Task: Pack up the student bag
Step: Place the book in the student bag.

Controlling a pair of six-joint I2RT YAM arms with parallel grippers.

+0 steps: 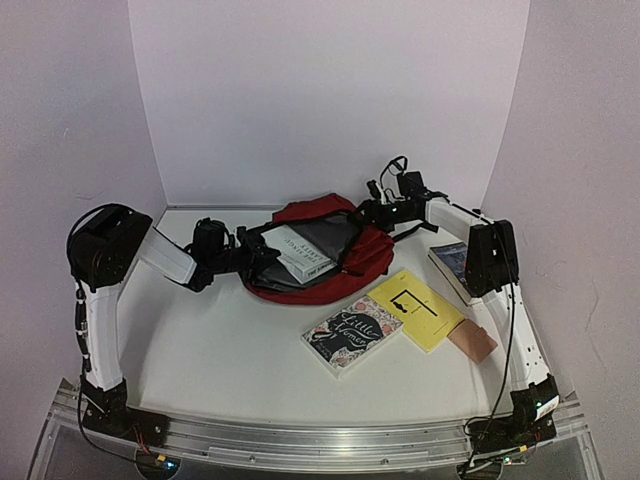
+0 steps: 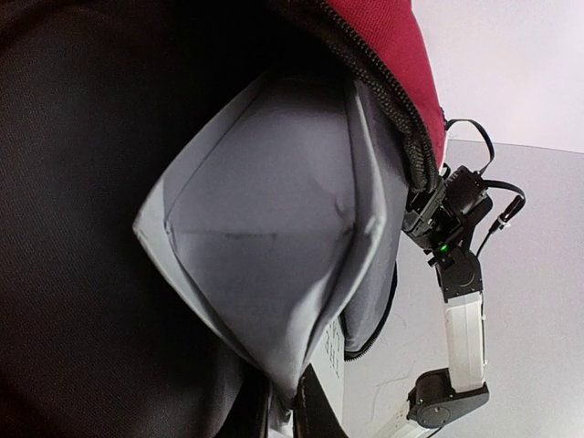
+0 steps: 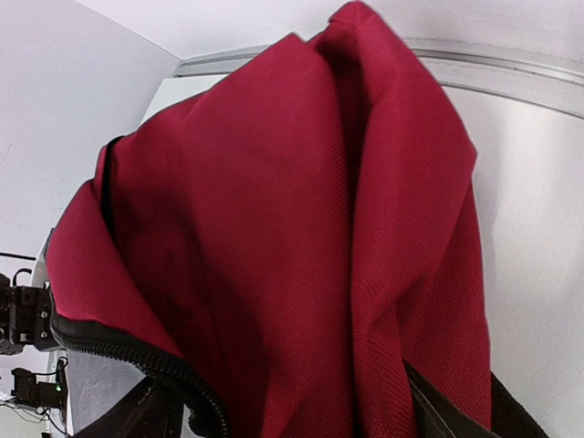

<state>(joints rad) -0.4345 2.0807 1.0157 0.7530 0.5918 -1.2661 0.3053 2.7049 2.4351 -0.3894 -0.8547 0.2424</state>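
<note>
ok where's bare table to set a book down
Widest bare patch of table: front left, bordered by the left arm, the red backpack and the Little Women book. Front right is crowded: yellow book, tan flat item, blue book by the right arm.

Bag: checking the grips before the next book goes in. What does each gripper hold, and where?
Left gripper pinches the bag by the grey lining at its mouth's edge. Right gripper is at the red top fabric; a grip cannot be told.

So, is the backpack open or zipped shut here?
Open. From above, the student bag gapes wide, its unzipped mouth showing grey lining and a white book inside.
</note>
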